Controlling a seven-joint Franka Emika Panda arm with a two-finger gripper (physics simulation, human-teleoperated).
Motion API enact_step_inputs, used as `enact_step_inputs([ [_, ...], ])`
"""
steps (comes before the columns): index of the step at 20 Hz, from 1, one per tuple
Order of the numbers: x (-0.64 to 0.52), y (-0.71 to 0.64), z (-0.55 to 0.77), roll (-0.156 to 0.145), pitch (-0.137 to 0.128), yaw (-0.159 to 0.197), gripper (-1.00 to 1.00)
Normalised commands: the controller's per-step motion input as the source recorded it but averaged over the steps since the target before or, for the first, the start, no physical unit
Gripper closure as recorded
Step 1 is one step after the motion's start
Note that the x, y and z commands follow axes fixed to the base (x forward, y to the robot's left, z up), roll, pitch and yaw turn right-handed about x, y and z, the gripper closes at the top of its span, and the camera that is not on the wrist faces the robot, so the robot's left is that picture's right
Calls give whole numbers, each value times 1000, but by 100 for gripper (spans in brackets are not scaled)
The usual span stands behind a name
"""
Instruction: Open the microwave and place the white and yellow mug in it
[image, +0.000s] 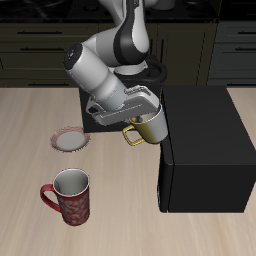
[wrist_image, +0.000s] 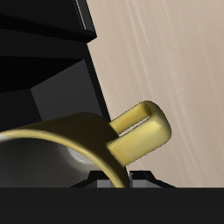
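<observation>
Above wooden table (image: 130, 225), pincer (image: 146, 116) grips white and yellow mug (image: 147, 127) beside microwave (image: 205, 150).

We see the gripper (image: 150, 108) clamped on the rim of the white and yellow mug (image: 147, 127), held above the table (image: 130, 225) right at the open face of the microwave (image: 200, 150). In the wrist view, the microwave (wrist_image: 48, 79) wall sits immediately beside the mug (wrist_image: 131, 131), so clearance on that side is minimal. The mug's handle (image: 132, 137) projects away from the microwave over bare tabletop. We find two obstacles on that open side: a plate (image: 70, 139) and, nearer the table's front edge, a red patterned mug (image: 70, 195). Both stand well apart from the held mug.
</observation>
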Motion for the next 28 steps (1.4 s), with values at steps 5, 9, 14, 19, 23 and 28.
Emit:
enact_step_inputs([
  [5,-168,321,18,80,-12,-25,100],
  [9,-41,324,72,76,-53,-10,100],
  [14,165,162,-4,41,-14,-30,100],
  [19,203,132,-68,9,-16,-36,100],
  [23,195,197,-151,16,19,-15,100],
  [28,-49,341,-224,73,14,-20,100],
])
